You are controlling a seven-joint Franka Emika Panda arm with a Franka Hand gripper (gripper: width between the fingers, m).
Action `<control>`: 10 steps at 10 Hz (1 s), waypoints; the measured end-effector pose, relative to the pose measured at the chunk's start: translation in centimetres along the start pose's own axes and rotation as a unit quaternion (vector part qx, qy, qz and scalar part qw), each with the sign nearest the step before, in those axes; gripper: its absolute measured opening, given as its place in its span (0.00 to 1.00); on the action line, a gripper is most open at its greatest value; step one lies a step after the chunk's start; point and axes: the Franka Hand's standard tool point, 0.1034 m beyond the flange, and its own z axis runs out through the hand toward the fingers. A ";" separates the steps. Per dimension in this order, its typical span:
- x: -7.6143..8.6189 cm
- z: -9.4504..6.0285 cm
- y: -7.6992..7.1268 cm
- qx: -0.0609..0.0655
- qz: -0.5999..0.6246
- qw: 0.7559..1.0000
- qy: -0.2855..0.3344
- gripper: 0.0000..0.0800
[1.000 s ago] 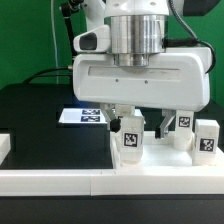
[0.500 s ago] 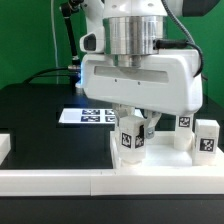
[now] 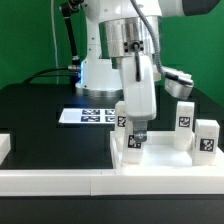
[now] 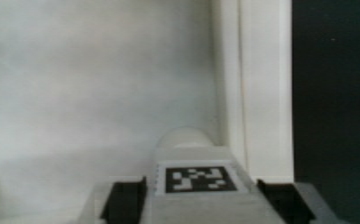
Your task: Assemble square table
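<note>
My gripper [image 3: 134, 136] is shut on a short white tagged leg [image 3: 131, 149] that stands upright on a white surface, apparently the square table top [image 3: 160, 163], near the front edge. In the wrist view the leg [image 4: 196, 158] shows its tag between my two dark fingers [image 4: 136, 201], which press on both its sides; my gripper [image 4: 209, 202] reaches down over the white top [image 4: 88, 90] and its raised rim [image 4: 248, 90]. Two more legs [image 3: 185, 124] [image 3: 207, 138] stand toward the exterior view's right.
The marker board [image 3: 93, 115] lies on the black table behind the held leg. A long low white rail [image 3: 100, 183] runs along the front, with a short piece [image 3: 5, 148] at the exterior view's left. Black table surface [image 4: 337, 100] borders the rim.
The hand has turned about a quarter turn, from broadside to edge-on. Its jaws have closed on the leg below it. The other legs have not moved.
</note>
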 end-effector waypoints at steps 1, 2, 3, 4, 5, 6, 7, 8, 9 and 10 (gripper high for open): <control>0.0 0.0 -0.1 0.004 0.056 0.998 -0.005 0.36; 0.0 0.0 -0.2 0.006 0.076 0.997 -0.004 0.36; 0.0 0.0 -0.2 0.005 0.076 0.997 -0.004 0.36; -0.1 0.0 -0.2 0.005 0.068 0.998 -0.004 0.61; 0.0 0.0 -0.2 0.004 0.033 0.999 -0.003 0.61; 0.3 -0.1 -0.2 0.003 -0.065 0.998 -0.002 0.77; 0.4 -0.2 -0.2 0.003 -0.167 0.986 -0.001 0.80; 0.4 -0.1 -0.2 0.003 -0.222 0.975 0.000 0.80; 0.5 -0.2 -0.2 0.003 -0.249 0.968 0.001 0.81; 0.5 -0.2 -0.3 0.003 -0.288 0.958 0.002 0.81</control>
